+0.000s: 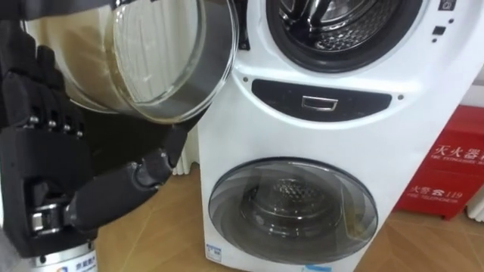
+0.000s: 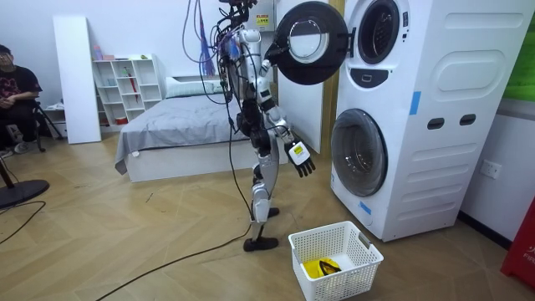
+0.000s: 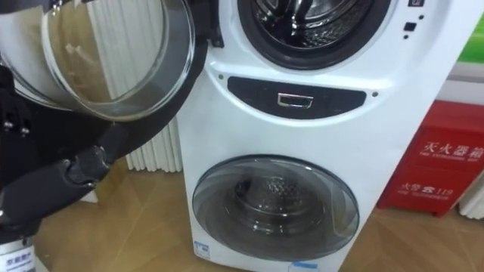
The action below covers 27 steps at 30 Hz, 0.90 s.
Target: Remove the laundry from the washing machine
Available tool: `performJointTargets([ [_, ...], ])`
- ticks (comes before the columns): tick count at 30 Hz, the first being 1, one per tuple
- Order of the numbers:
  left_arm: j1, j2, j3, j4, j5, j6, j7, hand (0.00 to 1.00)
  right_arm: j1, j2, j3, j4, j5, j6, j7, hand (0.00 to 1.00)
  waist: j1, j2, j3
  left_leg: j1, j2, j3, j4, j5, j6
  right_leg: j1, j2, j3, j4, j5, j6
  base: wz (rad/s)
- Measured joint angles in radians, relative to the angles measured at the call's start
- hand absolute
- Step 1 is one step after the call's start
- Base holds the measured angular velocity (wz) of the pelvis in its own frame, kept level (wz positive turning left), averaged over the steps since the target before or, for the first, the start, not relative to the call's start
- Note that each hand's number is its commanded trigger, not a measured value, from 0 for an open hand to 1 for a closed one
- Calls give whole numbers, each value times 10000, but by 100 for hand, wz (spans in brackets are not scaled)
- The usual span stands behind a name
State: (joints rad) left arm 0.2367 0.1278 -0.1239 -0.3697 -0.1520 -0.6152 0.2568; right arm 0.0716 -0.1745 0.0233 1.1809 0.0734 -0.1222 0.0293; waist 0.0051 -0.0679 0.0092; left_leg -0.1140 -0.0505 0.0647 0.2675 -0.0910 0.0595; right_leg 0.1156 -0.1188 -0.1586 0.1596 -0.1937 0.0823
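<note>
I stand facing a white stacked washing machine (image 1: 302, 128). Its upper round door (image 1: 166, 60) is swung open to my left, baring the steel drum (image 1: 340, 23); I make out no clothes inside. My left hand (image 1: 38, 174) is raised beside that door, open with fingers straight, and its thumb (image 1: 121, 185) reaches toward the door's lower rim. My right hand (image 2: 301, 157) hangs low at my side, fingers relaxed and empty. A yellow cloth (image 2: 322, 267) lies in a white basket (image 2: 334, 286) on the floor by my feet.
The lower door (image 1: 291, 211) is closed. A red box (image 1: 454, 166) stands to the machine's right, a white curtain (image 3: 151, 151) to its left. Behind me are a bed (image 2: 175, 125), a white shelf (image 2: 125, 84) and a seated person (image 2: 12, 92).
</note>
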Motion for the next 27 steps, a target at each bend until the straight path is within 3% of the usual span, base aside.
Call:
performJointTargets([
  [6,11,-27,-197,2,17,-119,2,0,-16,-131,-77,266,-4,-218,-307,0,-379,53,-40,-183,3,163,65,17,-26,-225,-38,198,2,94,-77,-4],
  [8,12,-58,-384,66,21,-203,3,0,-18,-181,-86,274,10,-220,-458,0,-402,-85,-33,-309,8,140,423,-33,-86,-325,-210,98,20,139,-150,-26],
  [9,3,-108,-447,79,21,-209,3,0,-31,-211,-92,252,15,-226,-490,0,-407,-3,-11,-524,97,97,1150,-299,-147,-355,-281,-84,136,142,-156,-72],
  [10,132,-269,-496,116,19,-353,3,0,-96,-287,-114,194,31,-230,-540,0,-274,381,-29,-626,591,-45,3107,-1634,-331,-585,-274,-344,811,76,-68,-96],
  [11,68,-291,-497,225,36,-531,4,0,-159,-238,-96,87,65,-280,-628,0,-294,842,23,-752,670,-499,3602,-2531,-82,-962,-82,-272,1763,-114,88,-99],
  [12,80,-243,-521,315,67,-559,4,0,-119,-112,-54,97,69,-269,-611,0,-317,635,35,-650,559,-551,3515,-2589,17,-1059,-86,-113,1977,-169,51,-37],
  [13,78,-137,-661,433,67,-559,4,0,-71,51,21,130,44,-255,-384,0,-522,518,-25,-433,514,-538,3065,-2590,31,-1132,44,-129,2007,-254,-57,35],
  [15,68,-64,-1078,658,72,-554,4,0,-55,106,41,231,16,-319,-122,0,-972,245,-36,-80,652,-36,1754,-2169,-3,-1187,190,-202,1732,-196,-247,93],
  [16,-22,66,-1510,776,81,-434,4,0,47,90,36,279,31,-318,-162,0,-1170,-76,-219,213,697,816,822,-1657,-286,-1271,85,-173,1170,-148,-604,109],
  [17,-369,110,-2079,919,158,-218,-3,0,58,-41,-10,272,64,-326,-287,0,-1073,-287,-144,279,442,1138,773,-1331,-377,-1444,34,374,718,135,-608,96],
  [18,-503,35,-2379,1050,193,-191,-4,0,38,-185,-58,279,103,-319,-363,0,-1063,-128,-198,270,503,1150,785,-1057,-11,-1518,173,633,716,133,-591,34],
  [19,-619,-10,-2728,1136,295,-101,-6,0,-98,-269,-35,264,163,-316,-578,0,-941,162,-128,250,525,1134,965,-928,61,-1577,341,1117,772,143,-561,-36],
  [20,-632,-15,-2939,1212,367,-71,-8,0,-279,-250,58,209,196,-315,-656,0,-849,458,-141,225,518,979,1446,-1449,232,-1691,431,1193,1025,179,-435,-70],
  [21,-635,-5,-3004,1234,363,-71,-21,0,-400,-173,171,219,201,-312,-643,0,-852,602,-73,214,559,994,1549,-1601,397,-1695,471,1273,1124,240,-383,-84],
  [22,-685,164,-3201,1374,369,-45,-110,0,-426,97,409,206,225,-326,-548,0,-1095,601,-81,294,593,1124,1390,-1650,436,-1525,506,1268,1207,307,-328,-36],
  [24,-979,206,-3729,1508,450,411,-630,0,-381,288,504,206,221,-301,-417,0,-1519,467,-46,613,678,1748,545,-1513,220,-1516,598,1250,1353,322,-315,8],
  [26,-1664,186,-4647,1971,477,1869,-1434,0,-421,220,676,194,283,-299,-456,0,-1928,354,-88,1079,612,2962,-847,-1203,-237,-1546,659,1275,1127,359,-548,10],
  [27,-1830,184,-4825,2101,492,2145,-1650,0,-463,228,739,197,284,-298,-482,0,-1992,324,-72,1079,593,3213,-944,-1165,-222,-1547,693,1281,970,405,-607,-39],
])
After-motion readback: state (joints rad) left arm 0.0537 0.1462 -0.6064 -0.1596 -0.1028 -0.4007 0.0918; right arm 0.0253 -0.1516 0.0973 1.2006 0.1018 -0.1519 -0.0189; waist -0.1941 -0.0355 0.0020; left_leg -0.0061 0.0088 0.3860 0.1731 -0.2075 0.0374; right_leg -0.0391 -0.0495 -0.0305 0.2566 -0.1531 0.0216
